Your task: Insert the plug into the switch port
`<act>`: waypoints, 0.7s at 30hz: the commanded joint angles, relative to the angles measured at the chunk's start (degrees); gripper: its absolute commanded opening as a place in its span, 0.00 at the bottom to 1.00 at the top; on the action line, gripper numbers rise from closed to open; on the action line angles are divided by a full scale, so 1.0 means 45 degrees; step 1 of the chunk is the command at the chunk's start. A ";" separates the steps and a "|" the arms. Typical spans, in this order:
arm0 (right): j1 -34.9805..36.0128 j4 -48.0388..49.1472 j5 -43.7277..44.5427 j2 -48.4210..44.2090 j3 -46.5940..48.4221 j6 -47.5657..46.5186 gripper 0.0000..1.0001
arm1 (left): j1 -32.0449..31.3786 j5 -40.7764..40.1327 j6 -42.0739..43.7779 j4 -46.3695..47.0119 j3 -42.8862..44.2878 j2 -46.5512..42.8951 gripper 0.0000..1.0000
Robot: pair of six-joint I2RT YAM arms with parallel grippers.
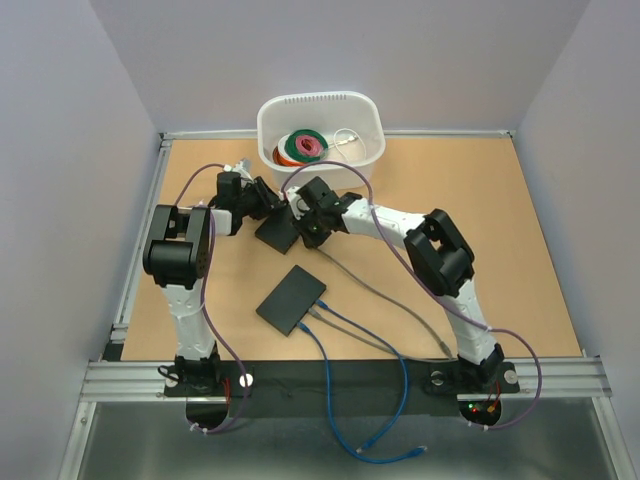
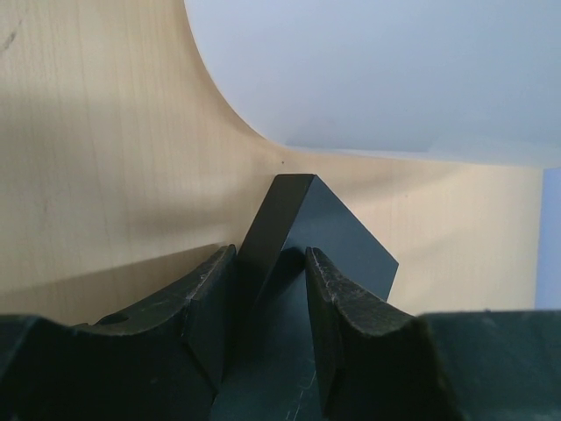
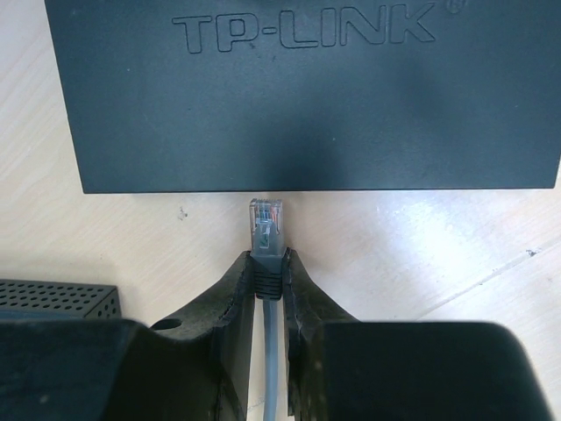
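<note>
Right pincer (image 3: 268, 260) is gripping the plug (image 3: 266, 219) just short of the switch (image 3: 298, 105) (not inserted); left pincer (image 2: 270, 260) is clamping its corner.

Table (image 1: 520, 250) in front of me: tan wood-grain top, matte finish. Near rail (image 1: 125, 380) is ribbed aluminium and runs along my edge. Side rail (image 1: 140, 240) goes up my left, and a thin far rail (image 1: 450, 132) sits at the back. Back wall (image 1: 330, 50), left wall (image 1: 60, 200) and right wall (image 1: 600, 180) are all plain pale grey-lavender, boxed close around the table. Dull grey panel (image 1: 130, 440) lies below the near edge. Light is soft and even, with only faint shadows on the wood.
</note>
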 commanded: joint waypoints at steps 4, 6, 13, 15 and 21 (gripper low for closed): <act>0.0284 -0.1430 -0.0039 0.0815 0.0981 0.0181 0.00 | -0.0118 0.0031 0.0416 -0.0445 -0.0532 -0.0711 0.47; 0.0284 -0.1469 0.0253 0.0952 0.1157 0.0200 0.00 | -0.0118 0.0011 0.0436 -0.0445 -0.0630 -0.0731 0.47; 0.0264 -0.1626 0.0958 0.1070 0.1646 0.0064 0.00 | -0.0118 0.0051 0.0455 -0.0387 -0.0708 -0.0751 0.47; 0.0265 -0.1645 0.1191 0.1051 0.1647 -0.0014 0.00 | -0.0118 0.0070 0.0494 -0.0387 -0.0728 -0.0829 0.47; 0.0108 -0.1665 0.1193 0.1070 0.1744 0.0005 0.01 | -0.0118 0.0089 0.0494 -0.0367 -0.0709 -0.0888 0.47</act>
